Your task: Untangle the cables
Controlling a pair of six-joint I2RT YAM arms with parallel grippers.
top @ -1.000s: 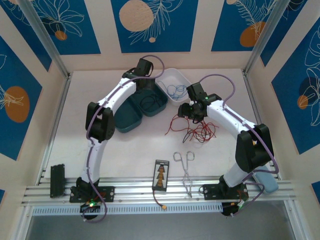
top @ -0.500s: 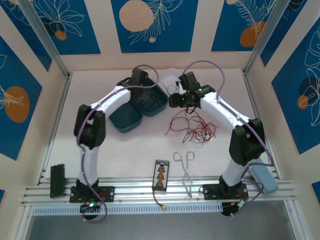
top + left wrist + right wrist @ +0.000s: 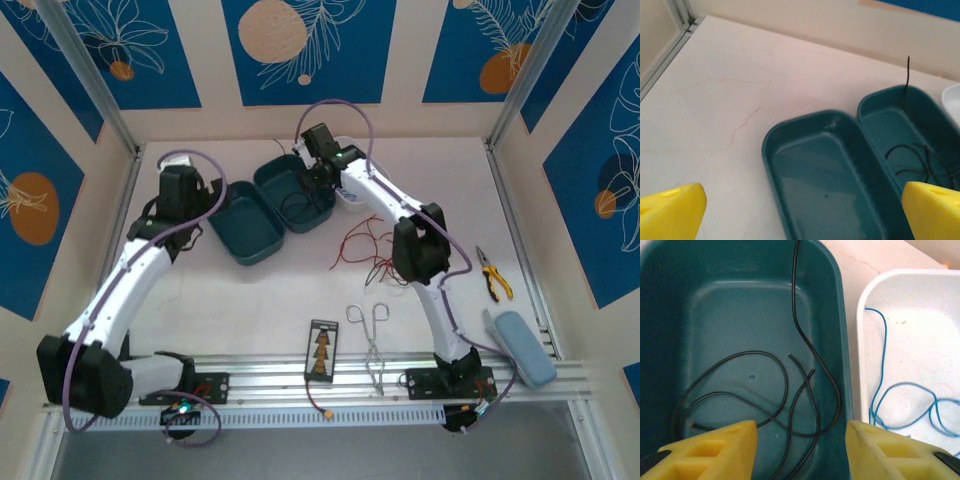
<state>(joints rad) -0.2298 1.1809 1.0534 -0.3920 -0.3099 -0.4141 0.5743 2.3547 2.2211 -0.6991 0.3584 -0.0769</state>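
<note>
Once above red cables (image 3: pixel 375 245), right tool (image 3: pixel 800 440) now over black cable (image 3: pixel 793 305)

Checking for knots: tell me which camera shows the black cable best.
The right wrist view: the black cable lies close up in the teal tray, its loops traceable. The left wrist view catches part of it at the right edge; the top external view gives a faint dark squiggle.

left hand (image 3: pixel 802 215) now back from trays (image 3: pixel 820 175), right hand (image 3: pixel 801 450) over black cable (image 3: pixel 752 353)
</note>
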